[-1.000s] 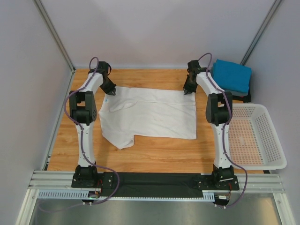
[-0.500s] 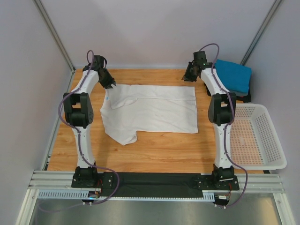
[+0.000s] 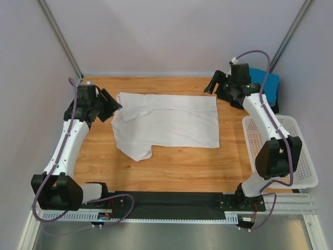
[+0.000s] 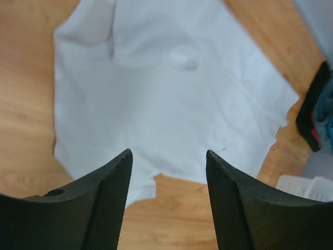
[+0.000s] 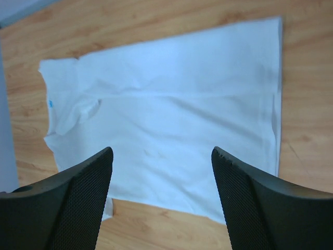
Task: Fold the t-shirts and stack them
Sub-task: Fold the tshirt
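A large white t-shirt [image 3: 169, 121] lies spread on the wooden table [image 3: 171, 166], folded once lengthways, with one sleeve sticking out at the near left. My left gripper [image 3: 114, 105] hovers just off its left edge, open and holding nothing. In the left wrist view the white t-shirt [image 4: 166, 88] fills the space beyond the left gripper [image 4: 167, 155]. My right gripper [image 3: 212, 85] hangs open above the far right corner. In the right wrist view the white t-shirt [image 5: 171, 104] lies flat below the right gripper [image 5: 161, 151]. A folded bright blue t-shirt [image 3: 268, 83] sits at the far right, partly hidden by the right arm.
A white perforated basket [image 3: 283, 156] stands at the table's right edge beside the right arm. Grey walls close in the back and both sides. Bare wood shows along the front of the table and to the shirt's left.
Both grippers have opened and let go of the shirt's far edge. The left arm swung out and back to the left, the right arm lifted away to the right.
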`<state>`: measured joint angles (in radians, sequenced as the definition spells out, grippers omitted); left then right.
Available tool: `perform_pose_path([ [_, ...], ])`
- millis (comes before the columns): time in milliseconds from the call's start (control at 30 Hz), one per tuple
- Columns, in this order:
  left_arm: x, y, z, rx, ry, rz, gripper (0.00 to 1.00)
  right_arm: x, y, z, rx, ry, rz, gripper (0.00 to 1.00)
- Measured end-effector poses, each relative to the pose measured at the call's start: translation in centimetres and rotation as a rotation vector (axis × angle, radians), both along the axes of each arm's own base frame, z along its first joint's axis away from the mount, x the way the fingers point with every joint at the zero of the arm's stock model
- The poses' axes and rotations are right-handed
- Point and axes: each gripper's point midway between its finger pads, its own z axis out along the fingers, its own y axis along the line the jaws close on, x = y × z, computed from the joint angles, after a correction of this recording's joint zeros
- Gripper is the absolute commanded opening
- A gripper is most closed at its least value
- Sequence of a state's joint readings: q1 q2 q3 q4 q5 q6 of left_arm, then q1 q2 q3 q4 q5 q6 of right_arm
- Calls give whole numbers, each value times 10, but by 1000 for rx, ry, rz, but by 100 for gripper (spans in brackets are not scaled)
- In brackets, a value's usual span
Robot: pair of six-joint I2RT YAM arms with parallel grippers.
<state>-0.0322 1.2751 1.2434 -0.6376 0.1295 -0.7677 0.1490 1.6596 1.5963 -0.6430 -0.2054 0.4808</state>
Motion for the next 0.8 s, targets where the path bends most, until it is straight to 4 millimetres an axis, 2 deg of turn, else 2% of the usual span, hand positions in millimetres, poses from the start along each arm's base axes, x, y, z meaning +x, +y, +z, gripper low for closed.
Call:
perform_pose_path([
  [33, -15, -2, -21, -19, 58, 7, 66, -9, -2, -12, -3, 33, -10, 77],
  [133, -64, -9, -90, -80, 248, 31, 66, -52, -13, -74, -28, 211, -57, 76],
  [200, -97, -15, -123, -108, 343, 43, 65, -87, -22, -110, -52, 341, -96, 75],
  [267, -124, -23, -142, -127, 389, 41, 62, -114, -29, -131, -70, 416, -132, 71],
  [367, -151, -35, -159, -152, 396, 32, 58, -138, -36, -142, -75, 451, -169, 67],
  [433, -158, -36, -169, -160, 390, 50, 57, -148, -38, -146, -68, 451, -184, 65],
  [533, -159, -29, -183, -146, 380, 98, 55, -157, -40, -158, -63, 463, -205, 64],
  [633, -153, -22, -189, -122, 360, 132, 53, -163, -41, -170, -59, 485, -226, 62],
  [800, -140, -19, -198, -100, 351, 152, 50, -167, -42, -179, -47, 502, -254, 60],
])
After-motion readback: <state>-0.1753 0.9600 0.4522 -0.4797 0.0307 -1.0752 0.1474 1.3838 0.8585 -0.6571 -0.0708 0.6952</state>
